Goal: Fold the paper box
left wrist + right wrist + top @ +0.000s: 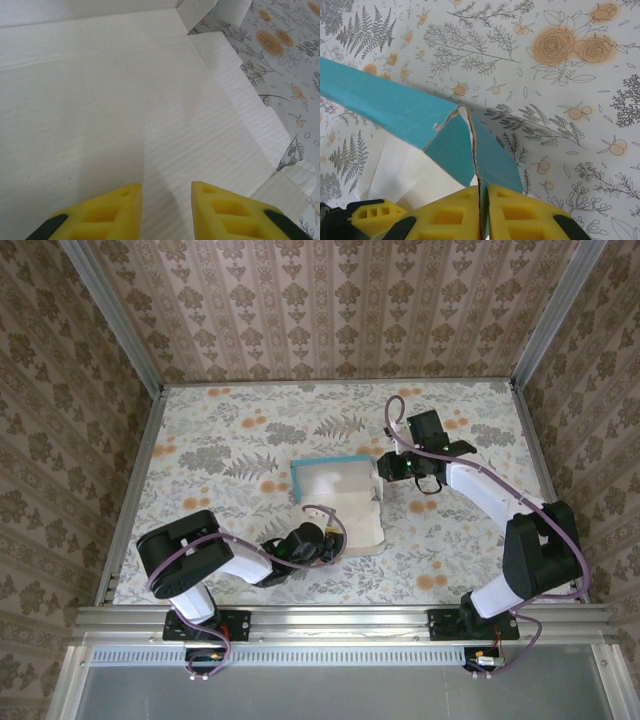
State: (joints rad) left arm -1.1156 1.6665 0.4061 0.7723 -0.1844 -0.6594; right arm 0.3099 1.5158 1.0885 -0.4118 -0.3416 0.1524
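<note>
The paper box [338, 508] lies open near the middle of the flowery table [220, 440], with its white inside facing up. Its near part is flat on the table. From the left wrist the paper box [100, 125] looks plain white with fine ribbed lines, a fold line across it and little tabs on the right side. At its far edge a turquoise-blue wall stands up. The left jaws sit at the near edge of the box, just over the white floor. Their two yellow fingers [120, 210] stand a little apart, with nothing between them but the white card below. I cannot tell if they touch it. The left arm [235, 562] lies low and bent, reaching from its base at the near left toward the right. Farther away, the right jaws are at the far right corner of the box. Their yellow fingers [450, 215] are pressed together on a thin blue flap [450, 145] that goes up between them. From the right wrist the paper box [380, 102] shows its blue outside sloping up to a folded corner with a rough white edge. Some white inside shows at the left. The right arm [490, 495] bends up from its base at the near right, then reaches left to that corner.
</note>
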